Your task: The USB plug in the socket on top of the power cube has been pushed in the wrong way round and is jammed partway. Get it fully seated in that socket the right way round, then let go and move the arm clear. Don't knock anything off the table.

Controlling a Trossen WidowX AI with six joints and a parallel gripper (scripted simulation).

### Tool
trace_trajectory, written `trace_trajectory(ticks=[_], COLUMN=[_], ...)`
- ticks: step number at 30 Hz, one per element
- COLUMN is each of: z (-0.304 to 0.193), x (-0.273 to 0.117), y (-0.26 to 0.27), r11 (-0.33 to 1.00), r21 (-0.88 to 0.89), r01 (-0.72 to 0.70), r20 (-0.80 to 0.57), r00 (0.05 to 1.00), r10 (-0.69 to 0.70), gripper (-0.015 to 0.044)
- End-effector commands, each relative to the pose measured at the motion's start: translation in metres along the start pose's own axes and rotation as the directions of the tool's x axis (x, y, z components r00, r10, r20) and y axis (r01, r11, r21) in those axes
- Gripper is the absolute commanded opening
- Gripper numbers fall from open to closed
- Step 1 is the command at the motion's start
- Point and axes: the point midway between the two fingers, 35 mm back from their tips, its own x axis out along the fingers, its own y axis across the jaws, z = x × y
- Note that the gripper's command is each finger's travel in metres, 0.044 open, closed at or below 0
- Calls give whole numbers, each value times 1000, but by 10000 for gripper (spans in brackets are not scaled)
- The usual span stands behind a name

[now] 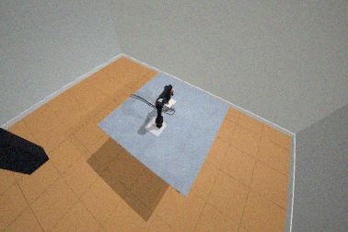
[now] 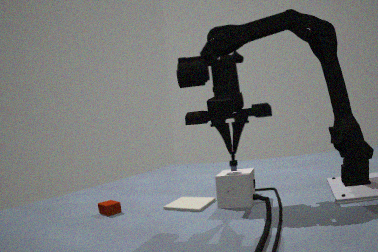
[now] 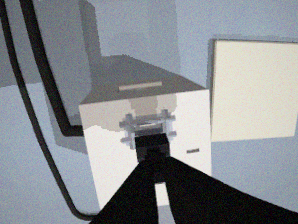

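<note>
The white power cube [image 2: 235, 191] [image 3: 102, 157] stands upright on the table. In the wrist view a grey socket frame [image 3: 164, 116] shows on its top. My gripper [image 2: 233, 155] [image 3: 157, 168] points straight down above the cube and is shut on the black body of the USB plug [image 2: 233, 163] [image 3: 152, 144]. The plug is upright, and a short stretch of its metal shows between the black body and the cube top. How deep the metal tip sits, and which way round it is, cannot be told.
A cream flat plate [image 2: 190, 204] [image 3: 255, 90] lies beside the cube. A red block [image 2: 109, 208] [image 1: 172, 92] lies beyond the plate. Black cables [image 2: 268, 218] [image 3: 50, 90] run from the cube's side. The arm's white base plate [image 2: 350, 197] is at the right in the exterior view.
</note>
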Motion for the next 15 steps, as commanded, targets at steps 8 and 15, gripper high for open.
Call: trace_trajectory(ticks=[8,15], z=[0,0], x=[2,3], y=[0,0], r11=[1000,1000], r21=[4,4], r01=[0,0], r20=[0,0], r00=[1000,1000], r10=[0,0], gripper=[0,0])
